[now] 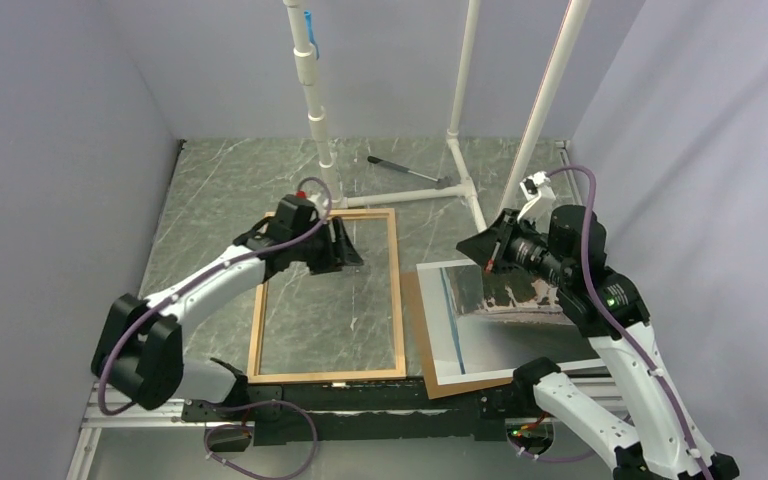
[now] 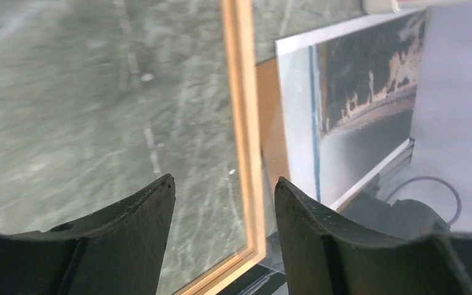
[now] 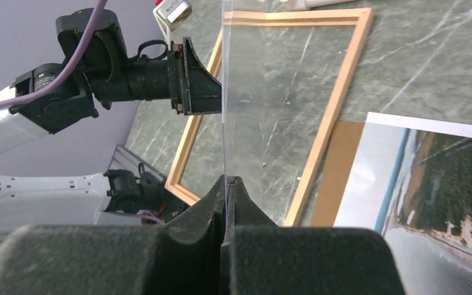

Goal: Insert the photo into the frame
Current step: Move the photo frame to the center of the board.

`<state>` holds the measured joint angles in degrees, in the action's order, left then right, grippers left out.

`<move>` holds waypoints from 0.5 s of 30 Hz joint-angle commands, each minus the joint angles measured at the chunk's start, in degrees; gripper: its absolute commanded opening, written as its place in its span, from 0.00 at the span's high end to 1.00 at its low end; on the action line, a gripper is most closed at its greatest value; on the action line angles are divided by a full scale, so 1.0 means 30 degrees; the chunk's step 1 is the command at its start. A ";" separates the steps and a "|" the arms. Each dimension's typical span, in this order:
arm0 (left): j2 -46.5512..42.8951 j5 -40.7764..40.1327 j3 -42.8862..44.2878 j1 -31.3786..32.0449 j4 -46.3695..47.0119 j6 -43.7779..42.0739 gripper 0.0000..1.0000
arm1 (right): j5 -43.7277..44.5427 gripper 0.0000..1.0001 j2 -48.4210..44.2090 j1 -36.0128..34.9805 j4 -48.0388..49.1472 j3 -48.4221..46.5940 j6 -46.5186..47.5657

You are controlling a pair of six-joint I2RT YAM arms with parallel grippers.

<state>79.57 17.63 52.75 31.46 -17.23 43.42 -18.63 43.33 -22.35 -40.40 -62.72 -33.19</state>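
Note:
The light-wood frame (image 1: pixel 397 300) (image 2: pixel 241 110) (image 3: pixel 332 117) lies flat on the marble table, with bare table showing inside it. To its right the photo (image 1: pixel 480 340) (image 2: pixel 356 104) (image 3: pixel 430 178) lies face up on a brown backing board (image 1: pixel 415 330) (image 3: pixel 338 166). My right gripper (image 1: pixel 475 250) (image 3: pixel 227 179) is shut on the edge of a clear sheet (image 3: pixel 264 80), holding it up over the frame's right side. My left gripper (image 1: pixel 358 250) (image 2: pixel 224 181) (image 3: pixel 215 83) stands open at the sheet's far edge, above the frame. I cannot tell whether its fingers touch the sheet.
A white pipe stand (image 1: pixel 315 100) rises behind the frame, its feet spreading over the back of the table. A black-handled tool (image 1: pixel 400 167) lies near them. A metal rail (image 1: pixel 360 410) runs along the near edge, and grey walls close in both sides.

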 commanded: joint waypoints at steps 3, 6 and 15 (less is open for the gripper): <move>-0.3493 0.0009 -0.1822 -0.3666 -0.2193 -0.2021 0.35 | -0.2966 1.00 0.0793 -0.0040 0.3641 -0.0315 -0.0834; -0.4606 -0.2164 -0.1879 -0.5052 -0.4624 -0.2968 0.35 | -0.3720 1.00 0.1178 -0.0052 0.4560 -0.0203 -0.1416; -0.3744 -0.9252 -0.0343 -0.6041 -1.0185 -0.3869 0.27 | -0.4448 1.00 0.1665 -0.0032 0.5751 0.0178 -0.2225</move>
<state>66.24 0.93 48.45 13.78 -39.35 33.95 -29.41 48.40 -22.35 -29.15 -62.52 -37.85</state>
